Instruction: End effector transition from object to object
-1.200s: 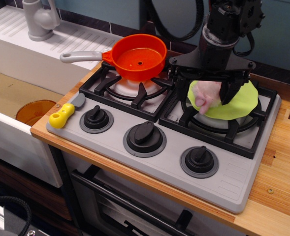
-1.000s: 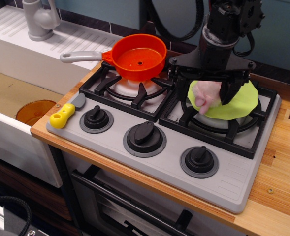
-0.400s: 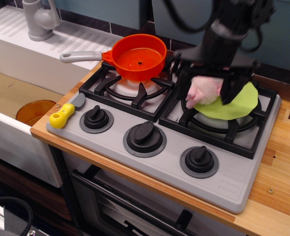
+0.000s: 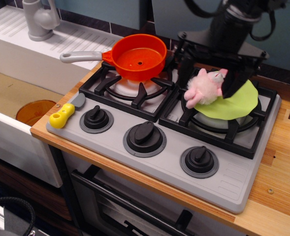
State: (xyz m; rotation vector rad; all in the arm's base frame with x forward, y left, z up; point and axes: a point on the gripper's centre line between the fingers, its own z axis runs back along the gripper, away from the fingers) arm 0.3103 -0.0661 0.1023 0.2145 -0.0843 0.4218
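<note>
A pale wooden worktop (image 4: 282,162) runs along the right and front of a grey toy stove (image 4: 159,142) with two black burner grates and three black knobs (image 4: 145,137) in a row along its front. Below the stove a dark oven door with a black handle (image 4: 135,211) shows. To the left is a white sink unit with a grey faucet (image 4: 39,18) at its back and an amber disc (image 4: 34,112) lying in the basin. A teal wall closes the scene behind.

On the left burner sits an orange pan (image 4: 139,56), its grey handle pointing toward nine o'clock over the sink's edge. At the stove's front left corner lies a yellow-handled utensil (image 4: 63,115) with a grey blade. On the right burner lies a lime green cloth (image 4: 231,103), spread over a pale round object beneath it.

The tool (image 4: 211,81), a black crossbar on a thick dark arm with cables, hangs above the right burner, near the back of the stove. Its downward fingers (image 4: 232,83) are open near a pink plush toy (image 4: 204,87), which lies on the cloth, its body toward eight o'clock from the tool. The plush overlaps the cloth's left edge in the camera view, and the orange pan lies toward nine o'clock from the tool, close by but apart.
</note>
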